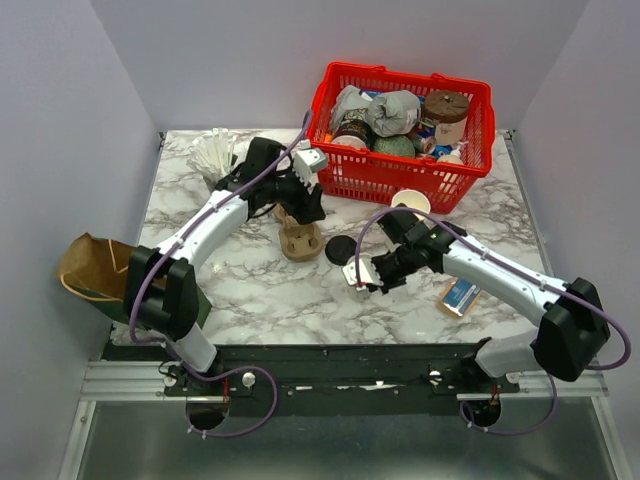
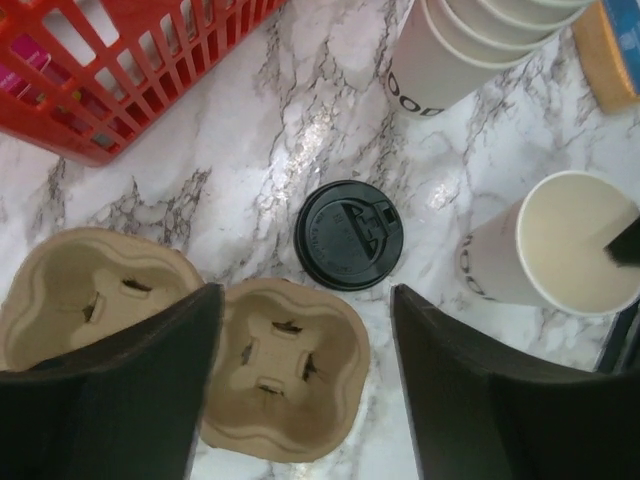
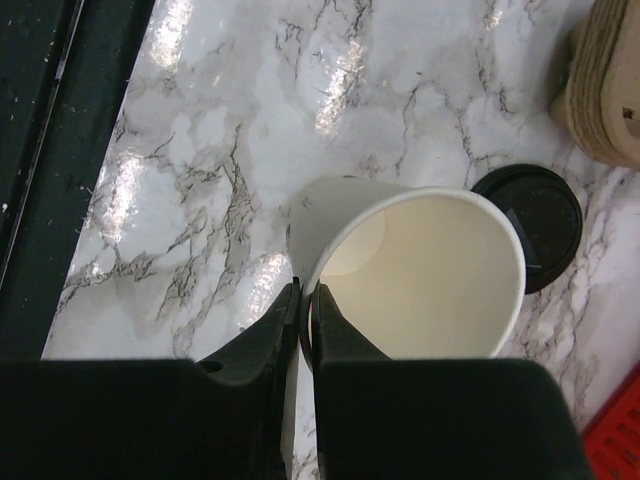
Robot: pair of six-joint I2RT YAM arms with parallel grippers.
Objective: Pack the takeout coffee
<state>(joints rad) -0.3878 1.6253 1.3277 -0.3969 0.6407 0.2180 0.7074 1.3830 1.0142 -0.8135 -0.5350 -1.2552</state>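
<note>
Over a white marble table with plain grey walls around, found the paper cup near the middle, just beside a black lid and not touching it. From above, could hardly make it out under the right arm. Could see its foot only from the left wrist view, and not well enough to say whether it touched the surface. Stood about upright, long axis near vertical, mouth open upward, pale inside. Was pinched at the rim by the right gripper, one finger inside the wall and one outside, pressed almost together with only the paper between.

Saw the lid lying flat, top side up. Just left of it, noticed a pulp cup carrier, partly covered by the dark fingers. Looked like several nested ones, judging by the layered edge in the right wrist view. Found the left gripper above it, fingers spread wide, gripping nothing.

Farther back, made out a stack of nested cups, its upper rims cut off, and a red basket full of mixed goods, too crowded to name. At the left table edge, partly behind the left arm, saw a brown paper bag. Near the right arm, saw a blue and tan packet, print unreadable.
</note>
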